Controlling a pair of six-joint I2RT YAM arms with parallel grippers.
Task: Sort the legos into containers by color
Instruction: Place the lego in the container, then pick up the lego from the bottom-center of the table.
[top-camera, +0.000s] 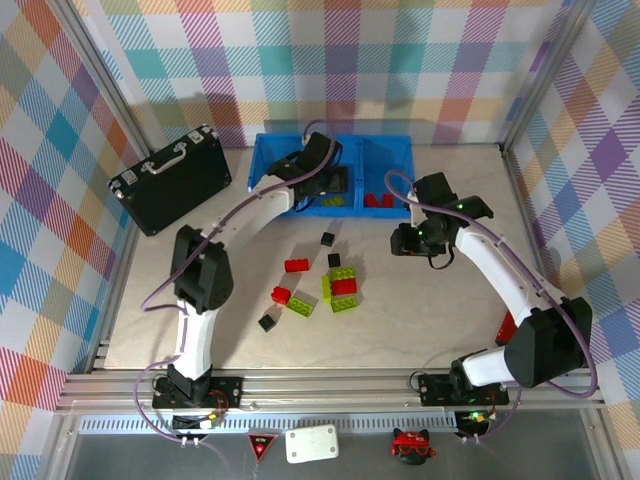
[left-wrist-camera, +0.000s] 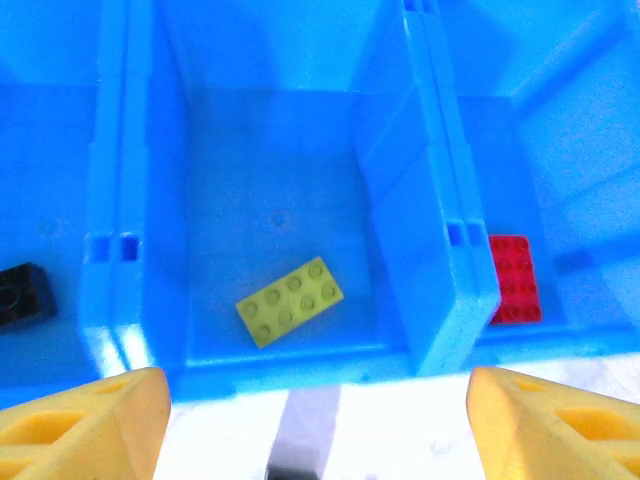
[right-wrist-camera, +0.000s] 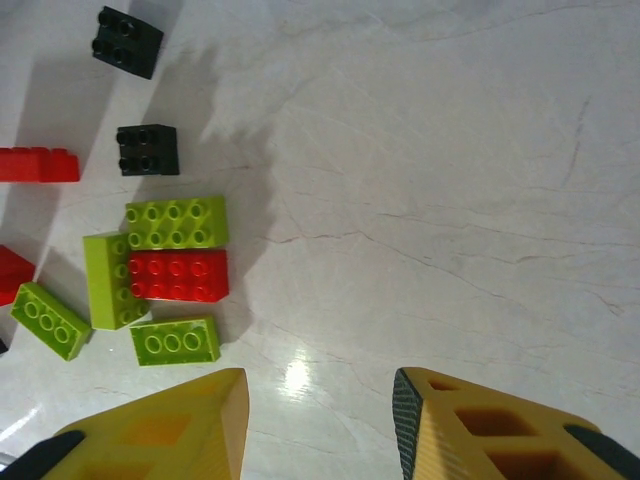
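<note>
Yellow fingertips (right-wrist-camera: 190, 420) of the right pincer (right-wrist-camera: 318, 400) were partly apart with nothing between them, over bare pale tabletop (right-wrist-camera: 450, 180). Loose plastic bricks lay at ten o'clock from it in its wrist view. Among them a red studded rectangular brick (right-wrist-camera: 177, 276) was packed between lime-green studded bricks (right-wrist-camera: 176, 222). Its long axis ran nine to three, in line with the fingers' closing travel, so a wrist turn looked needed to grip its long sides. From above, that cluster sat at eight o'clock of the right pincer and six o'clock of the left pincer (left-wrist-camera: 315, 405). The left pincer hung wide open and empty above the middle compartment of the bright blue plastic tray (left-wrist-camera: 425, 230), where a sorted lime-green brick (left-wrist-camera: 290, 300) lay flat. The right arm seemed nearer.
</note>
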